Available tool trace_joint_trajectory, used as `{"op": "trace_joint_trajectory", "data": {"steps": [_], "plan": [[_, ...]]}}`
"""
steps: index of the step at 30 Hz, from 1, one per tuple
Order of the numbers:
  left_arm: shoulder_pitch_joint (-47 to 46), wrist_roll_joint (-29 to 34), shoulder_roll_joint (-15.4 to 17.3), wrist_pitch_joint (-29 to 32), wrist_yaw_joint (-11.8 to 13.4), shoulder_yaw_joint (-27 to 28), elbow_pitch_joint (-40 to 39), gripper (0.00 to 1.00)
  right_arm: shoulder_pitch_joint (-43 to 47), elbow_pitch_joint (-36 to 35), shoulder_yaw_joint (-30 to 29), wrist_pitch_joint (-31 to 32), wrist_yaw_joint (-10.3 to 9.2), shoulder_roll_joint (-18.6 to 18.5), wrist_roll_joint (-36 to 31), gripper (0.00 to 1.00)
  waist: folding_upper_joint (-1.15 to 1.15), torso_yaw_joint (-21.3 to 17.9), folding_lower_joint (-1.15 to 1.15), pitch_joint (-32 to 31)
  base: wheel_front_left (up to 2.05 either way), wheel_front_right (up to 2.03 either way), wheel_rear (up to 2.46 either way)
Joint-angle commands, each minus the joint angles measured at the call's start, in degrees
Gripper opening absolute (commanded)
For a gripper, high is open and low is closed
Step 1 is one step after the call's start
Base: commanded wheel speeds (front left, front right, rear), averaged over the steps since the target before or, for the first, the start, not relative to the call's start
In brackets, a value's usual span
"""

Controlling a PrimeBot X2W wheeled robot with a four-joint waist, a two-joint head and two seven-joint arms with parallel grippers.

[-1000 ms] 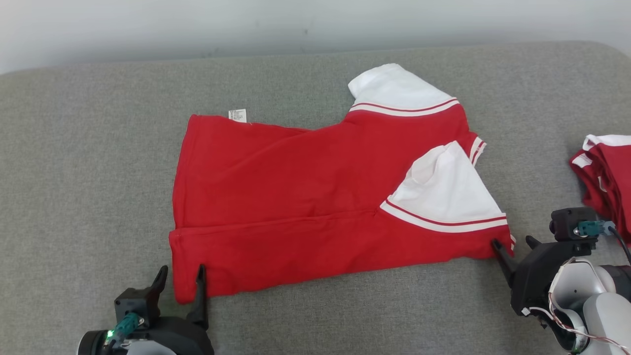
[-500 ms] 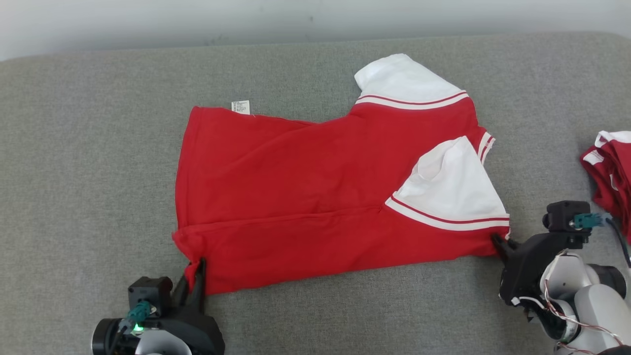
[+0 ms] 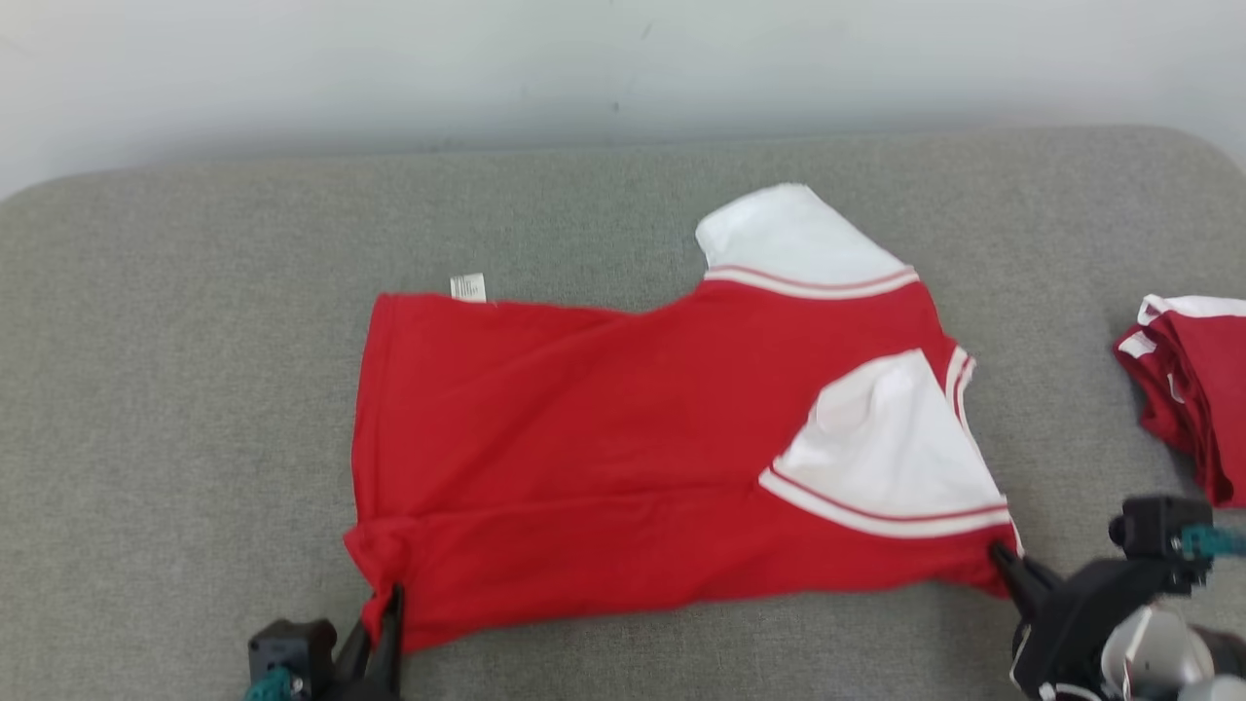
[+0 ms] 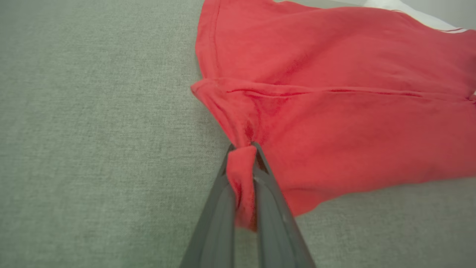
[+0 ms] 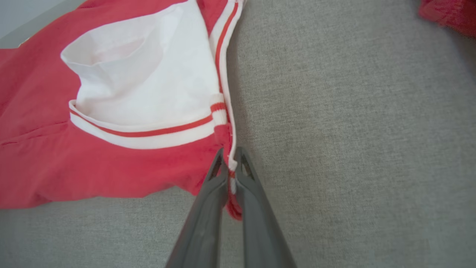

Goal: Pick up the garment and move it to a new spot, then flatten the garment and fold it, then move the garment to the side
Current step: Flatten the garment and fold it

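At the near edge of the grey upholstered surface (image 3: 175, 409), the left gripper (image 4: 241, 149) has its two dark fingers pressed together on a bunched twist of red cloth. This is the near left hem corner of the red T-shirt (image 3: 604, 428), gathered into a small knot between the fingertips. On the other side, the right gripper (image 5: 230, 154) pinches the shirt's near right corner, its fingers closed on the red fabric and striped trim just below the near white sleeve (image 3: 886, 453). The shirt's near edge runs between the two grippers, with a long fold line parallel to it a little farther in. Beyond that the red body lies fairly flat, hem to the left and shoulders to the right. The far white sleeve (image 3: 793, 239) sticks out at the back right, and a small white label (image 3: 468, 287) pokes from the far left edge. Well apart to the right lies a pile of red-and-white garments (image 3: 1192, 389). A pale wall (image 3: 389, 78) stands behind.
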Motion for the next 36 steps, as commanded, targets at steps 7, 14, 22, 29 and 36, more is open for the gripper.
{"op": "trace_joint_trajectory", "data": {"steps": [7,14,22,29,36], "plan": [[6.12,-1.0,0.99,1.77,1.79,-0.18,-4.19,0.0,8.12,-5.51,-4.01,2.11,0.14,3.94,-1.52,0.0,0.0,-0.01,0.0,-2.3,0.0,0.0,0.0],[8.92,-2.04,0.93,2.75,3.34,0.33,-5.55,1.0,10.71,-6.56,-4.5,2.87,0.14,5.91,-3.43,1.0,0.0,-0.36,0.0,-2.58,0.0,0.0,0.0],[9.64,-2.43,1.58,3.08,4.59,0.85,-7.91,1.0,9.63,-7.74,-5.13,2.63,0.14,5.49,-5.57,1.0,0.0,-0.03,0.0,-3.04,0.0,0.0,0.0],[3.99,-2.04,4.78,7.45,4.52,1.83,-14.42,1.0,2.95,-12.34,-2.82,6.53,0.14,-1.61,-4.37,1.0,0.0,0.61,0.0,-1.69,0.0,0.0,0.0],[-11.21,-3.7,7.2,20.81,2.71,1.95,-12.14,1.0,-13.15,-10.6,4.75,11.93,0.1,-9.99,-4.29,1.0,0.0,0.17,0.0,3.16,0.0,0.0,0.0]]}}
